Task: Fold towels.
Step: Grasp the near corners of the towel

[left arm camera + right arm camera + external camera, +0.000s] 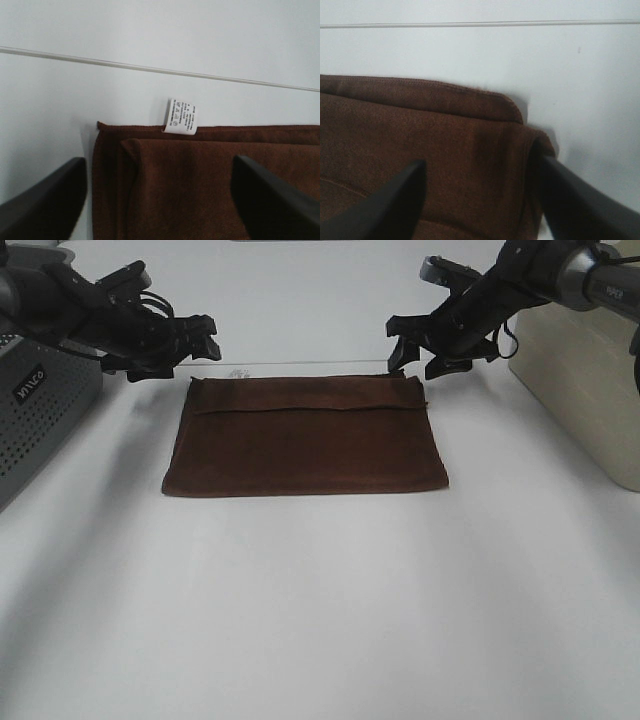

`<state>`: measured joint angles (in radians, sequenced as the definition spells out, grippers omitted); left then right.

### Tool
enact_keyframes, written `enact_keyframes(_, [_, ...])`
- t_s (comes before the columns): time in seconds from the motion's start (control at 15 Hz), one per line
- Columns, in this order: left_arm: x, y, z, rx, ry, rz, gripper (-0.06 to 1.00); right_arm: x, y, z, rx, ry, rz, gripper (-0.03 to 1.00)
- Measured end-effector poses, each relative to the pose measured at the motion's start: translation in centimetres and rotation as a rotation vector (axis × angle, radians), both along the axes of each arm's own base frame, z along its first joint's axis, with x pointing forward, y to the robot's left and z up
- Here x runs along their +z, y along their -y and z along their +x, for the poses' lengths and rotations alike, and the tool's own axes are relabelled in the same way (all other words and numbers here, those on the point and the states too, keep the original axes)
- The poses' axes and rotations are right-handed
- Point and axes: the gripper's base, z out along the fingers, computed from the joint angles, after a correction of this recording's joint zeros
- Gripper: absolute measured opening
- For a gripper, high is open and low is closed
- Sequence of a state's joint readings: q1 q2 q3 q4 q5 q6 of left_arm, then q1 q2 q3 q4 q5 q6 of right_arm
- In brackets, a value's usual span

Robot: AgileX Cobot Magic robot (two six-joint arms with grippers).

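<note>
left pincer: we are hovering it, fingers apart and empty, over one far corner of the towel, tag just ahead | right pincer: likewise apart and empty, other far corner beneath | towel: lying flat, seemingly folded once already, both corners within reach for the next fold

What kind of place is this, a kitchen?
Probably a robot lab or test bench, not a kitchen: black robot arms, left and right, reach over a plain white table, and a grey perforated metal box sits at its left side.
</note>
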<state>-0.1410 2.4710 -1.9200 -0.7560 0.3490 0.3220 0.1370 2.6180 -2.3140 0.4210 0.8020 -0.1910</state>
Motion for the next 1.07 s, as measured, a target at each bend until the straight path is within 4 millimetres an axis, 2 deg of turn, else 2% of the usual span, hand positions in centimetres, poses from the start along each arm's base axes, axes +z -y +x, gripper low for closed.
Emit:
enact_keyframes(0.07, [0.0, 0.0, -0.1, -0.009, -0.005, 0.006, 0.88, 0.1, 0.0, -0.2, 0.008, -0.015, -0.002, 0.74])
enact_keyframes(0.13, [0.0, 0.1, -0.2, -0.037, -0.017, 0.023, 0.91, 0.6, 0.0, -0.5, 0.026, -0.037, -0.016, 0.76])
enact_keyframes(0.4, [-0.5, 0.0, -1.2, -0.119, -0.125, 0.033, 0.92, 2.9, 0.3, -1.7, 0.082, -0.105, -0.054, 0.79])
enact_keyframes(0.67, [1.4, -1.2, -2.5, -0.147, -0.244, -0.017, 0.92, 3.2, 0.3, -3.3, 0.125, -0.268, -0.062, 0.79])
enact_keyframes(0.73, [1.8, -1.2, -3.1, -0.155, -0.262, -0.02, 0.92, 3.6, 0.3, -3.6, 0.132, -0.285, -0.062, 0.79])
enact_keyframes(0.8, [2.1, -1.4, -4.8, -0.157, -0.304, -0.022, 0.91, 4.5, 0.3, -3.9, 0.105, -0.294, -0.05, 0.77])
enact_keyframes(0.87, [2.1, -1.4, -4.8, -0.157, -0.304, -0.022, 0.91, 4.5, 0.3, -3.9, 0.105, -0.294, -0.05, 0.77])
enact_keyframes(0.93, [1.5, -1.6, -6.6, -0.152, -0.357, -0.019, 0.9, 4.3, 0.3, -4.7, 0.098, -0.334, -0.036, 0.74])
enact_keyframes(1.07, [0.6, -1.8, -8.5, -0.149, -0.418, -0.017, 0.9, 3.7, 0.5, -6.4, 0.098, -0.41, -0.038, 0.72])
